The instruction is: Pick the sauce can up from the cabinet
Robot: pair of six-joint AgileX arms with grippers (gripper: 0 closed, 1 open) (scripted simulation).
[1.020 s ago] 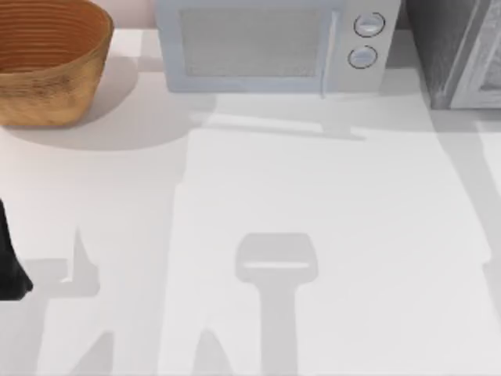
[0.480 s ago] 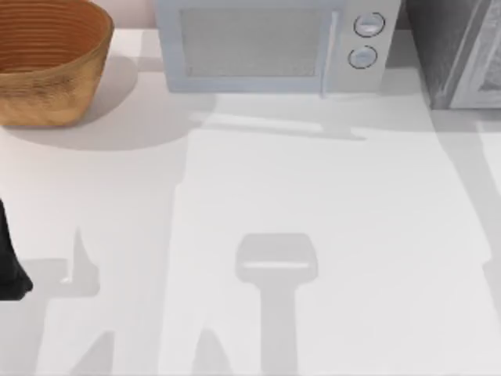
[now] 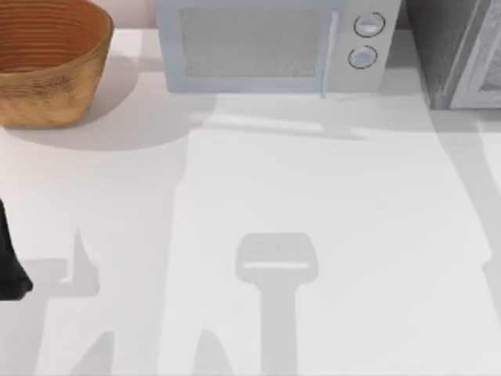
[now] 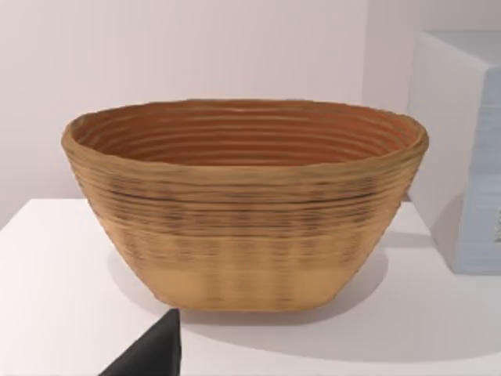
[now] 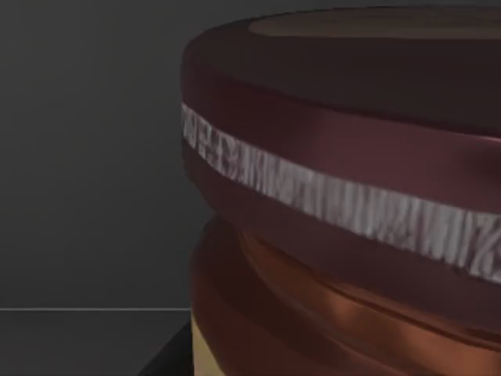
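A: Where does the right gripper sit, and is it gripping?
B: Its grip can't be judged; its wrist camera looks straight at the short maroon-rimmed sauce can (image 5: 344, 204) with the pale band, against dark grey walls.

A: And the dark grey speckled cabinet (image 3: 458, 51)?
B: At two o'clock on the white table (image 3: 313, 188), beside the white two-knob microwave (image 3: 270, 43).

A: The left arm (image 3: 9, 262)?
B: Parked at nine o'clock, facing the woven brown basket (image 4: 243, 200) at eleven.

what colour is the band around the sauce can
Dark maroon with a thin silvery-white stripe, seen best in the right wrist view.
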